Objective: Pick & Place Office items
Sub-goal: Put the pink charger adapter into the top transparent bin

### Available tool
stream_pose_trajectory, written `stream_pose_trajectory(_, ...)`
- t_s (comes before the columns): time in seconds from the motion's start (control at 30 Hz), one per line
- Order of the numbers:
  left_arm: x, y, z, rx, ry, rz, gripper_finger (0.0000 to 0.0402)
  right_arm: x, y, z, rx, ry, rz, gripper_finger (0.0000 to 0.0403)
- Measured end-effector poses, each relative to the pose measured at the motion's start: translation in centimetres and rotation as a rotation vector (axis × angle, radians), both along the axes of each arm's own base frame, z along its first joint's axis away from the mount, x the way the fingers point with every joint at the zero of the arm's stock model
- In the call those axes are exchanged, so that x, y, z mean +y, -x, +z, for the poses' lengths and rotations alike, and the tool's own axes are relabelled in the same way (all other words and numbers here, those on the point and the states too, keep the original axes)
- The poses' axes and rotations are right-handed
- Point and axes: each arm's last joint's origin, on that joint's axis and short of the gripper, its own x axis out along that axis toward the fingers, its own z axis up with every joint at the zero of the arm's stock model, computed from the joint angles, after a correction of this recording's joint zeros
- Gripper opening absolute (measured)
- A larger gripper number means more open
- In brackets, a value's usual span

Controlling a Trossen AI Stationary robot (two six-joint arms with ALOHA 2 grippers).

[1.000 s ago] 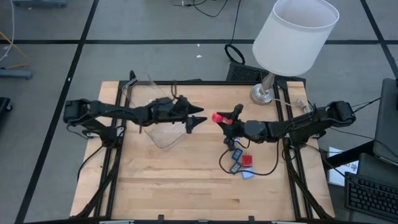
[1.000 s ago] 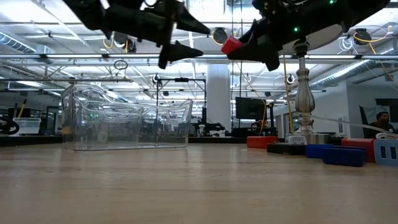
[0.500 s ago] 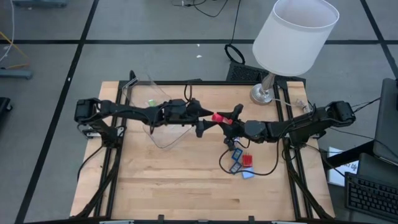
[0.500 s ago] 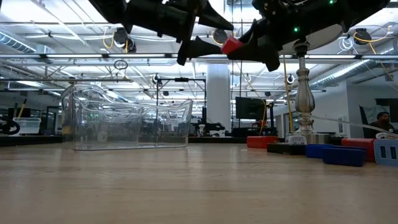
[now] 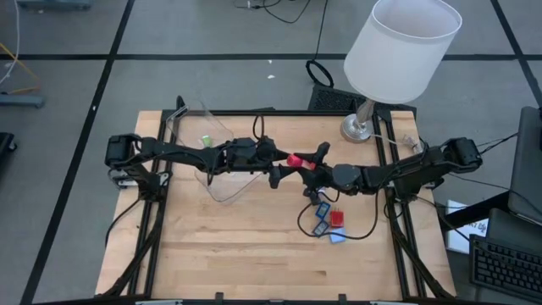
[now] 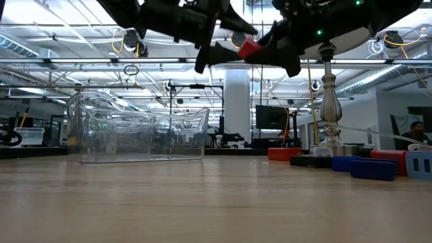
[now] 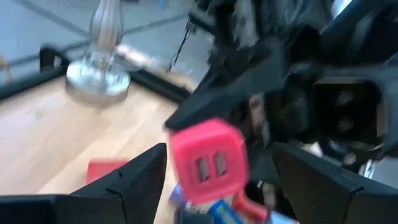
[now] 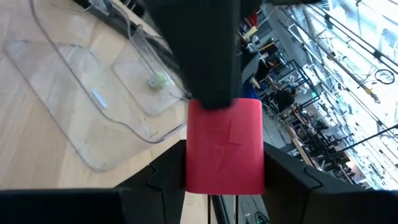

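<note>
Red cube [image 5: 295, 160] clamped in right tool [image 5: 301, 163] mid-handover, left tool [image 5: 273, 163] spread wide around it; several items [image 5: 329, 224] at 5 o'clock on worktop [image 5: 254, 254] unplaced.

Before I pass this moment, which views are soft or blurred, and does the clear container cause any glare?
Left wrist view: the red cube and the right gripper behind it are smeared. Right wrist view: the cube is sharp, the left gripper's finger blurred. Low view: the clear container shows bright reflections, and both arms are backlit silhouettes. High view: evenly lit, with faint glints on the container rim.
</note>
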Motion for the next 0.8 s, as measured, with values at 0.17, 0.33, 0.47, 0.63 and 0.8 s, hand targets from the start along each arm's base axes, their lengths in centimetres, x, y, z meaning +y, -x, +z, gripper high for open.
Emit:
stream_pose_trajectory(0.17, 0.33, -0.29, -0.48, 0.010, 0.007, 0.005, 0.0296, -0.04, -0.39, -0.68, 0.035, 0.031, -0.002, 0.0157)
stream_pose_trajectory(0.33, 0.35, -0.27, -0.46, 0.015, 0.003, 0.005, 0.0296, 0.03, -0.39, -0.33, 0.017, 0.048, 0.001, 0.0157)
stream_pose_trajectory(0.47, 0.51, -0.26, -0.40, 0.009, 0.003, 0.010, 0.0296, 0.08, -0.40, -0.29, 0.013, 0.052, 0.003, 0.0157)
stream_pose_trajectory(0.63, 0.54, -0.26, -0.41, 0.010, 0.004, 0.011, 0.0296, 0.08, -0.40, -0.30, 0.015, 0.055, 0.003, 0.0157)
stream_pose_trajectory(0.8, 0.52, -0.26, -0.43, 0.011, 0.006, 0.011, 0.0296, 0.08, -0.40, -0.31, 0.015, 0.053, 0.002, 0.0157)
